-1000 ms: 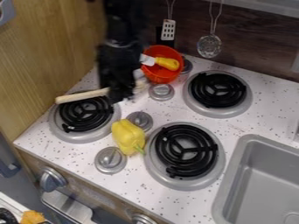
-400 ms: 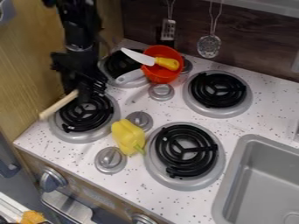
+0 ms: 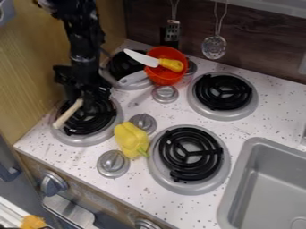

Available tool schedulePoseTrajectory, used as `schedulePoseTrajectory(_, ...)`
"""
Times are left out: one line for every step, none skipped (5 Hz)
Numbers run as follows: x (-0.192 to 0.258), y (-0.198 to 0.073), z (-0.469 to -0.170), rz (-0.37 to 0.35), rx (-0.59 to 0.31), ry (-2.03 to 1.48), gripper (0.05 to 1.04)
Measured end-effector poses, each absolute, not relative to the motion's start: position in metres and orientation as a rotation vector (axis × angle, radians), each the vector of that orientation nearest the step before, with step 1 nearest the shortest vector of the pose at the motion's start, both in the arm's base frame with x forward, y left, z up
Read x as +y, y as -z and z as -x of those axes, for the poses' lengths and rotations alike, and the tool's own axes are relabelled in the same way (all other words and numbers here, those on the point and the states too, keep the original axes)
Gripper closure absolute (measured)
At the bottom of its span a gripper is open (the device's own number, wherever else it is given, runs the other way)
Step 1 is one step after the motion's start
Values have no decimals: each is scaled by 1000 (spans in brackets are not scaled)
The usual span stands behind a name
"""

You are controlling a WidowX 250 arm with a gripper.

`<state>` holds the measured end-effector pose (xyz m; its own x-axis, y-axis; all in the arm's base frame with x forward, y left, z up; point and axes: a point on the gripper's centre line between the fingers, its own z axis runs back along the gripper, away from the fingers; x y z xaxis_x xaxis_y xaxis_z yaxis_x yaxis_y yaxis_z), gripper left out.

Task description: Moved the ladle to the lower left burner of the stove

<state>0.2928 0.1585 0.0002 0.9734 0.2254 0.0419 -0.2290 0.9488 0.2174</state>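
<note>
At the left, my gripper (image 3: 83, 99) hangs low over the back part of the lower left burner (image 3: 87, 118). It is shut on the ladle (image 3: 67, 114), whose pale wooden handle slants down and left from it. The handle's free end is over the burner's left side; whether it touches the burner I cannot tell. The ladle's other end is hidden by the black gripper.
A yellow pepper (image 3: 131, 138) lies right of that burner, between two knobs. Behind, an orange-red bowl (image 3: 160, 77) has a yellow-handled knife (image 3: 170, 65) across it. A wooden wall (image 3: 36, 67) borders the left; a grey sink (image 3: 272, 179) is at right.
My gripper has moved left and slightly down from beside the bowl, carrying the ladle. The handle has turned from nearly level to a steep slant over the burner.
</note>
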Motion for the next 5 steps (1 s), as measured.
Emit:
schedulePoseTrajectory(159, 5, -299, -211, -61, -281, 704)
schedulePoseTrajectory(157, 10, -300, -199, -85, -287, 640)
schedulePoseTrajectory(155, 12, -297, -193, -81, -323, 329)
schedulePoseTrajectory(152, 7, -294, -219, -49, -306, 97)
schedulePoseTrajectory(145, -25, -302, -253, -54, -243, 84)
